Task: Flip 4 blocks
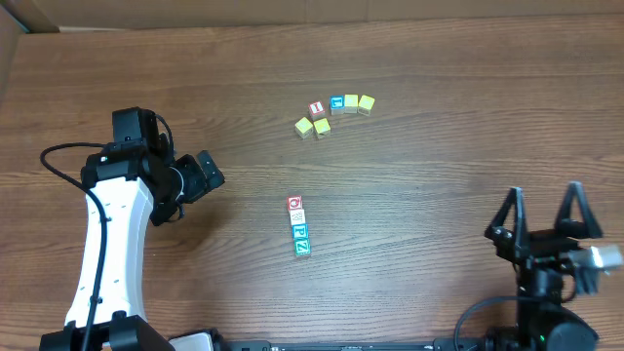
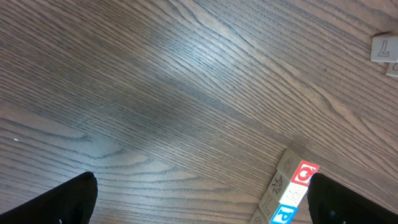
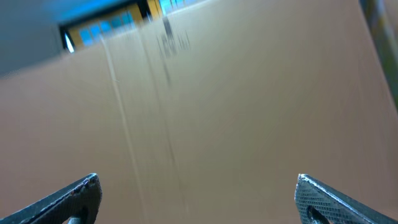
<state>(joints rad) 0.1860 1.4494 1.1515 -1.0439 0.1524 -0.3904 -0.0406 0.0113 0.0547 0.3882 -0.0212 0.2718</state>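
The four blocks lie in a short touching column near the table's middle: the red "O" block (image 1: 294, 203), the whitish block (image 1: 297, 216), the blue "P" block (image 1: 300, 232) and the teal "Z" block (image 1: 303, 248). My left gripper (image 1: 215, 173) hovers to their left, open and holding nothing. In the left wrist view the red "O" block (image 2: 303, 174), whitish block (image 2: 292, 195) and blue "P" block (image 2: 283, 215) sit by the right finger of the left gripper (image 2: 202, 205). My right gripper (image 1: 543, 198) stands open at the front right, far from the blocks. The right wrist view shows the right gripper (image 3: 199, 199) wide apart and bare.
A cluster of other cubes lies at the back centre: a red "1" cube (image 1: 317, 109), a blue-faced cube (image 1: 337, 103) and several yellow cubes (image 1: 359, 102). A pale cube (image 2: 385, 48) shows at the left wrist view's upper right. The right wrist view faces a blurred brown surface.
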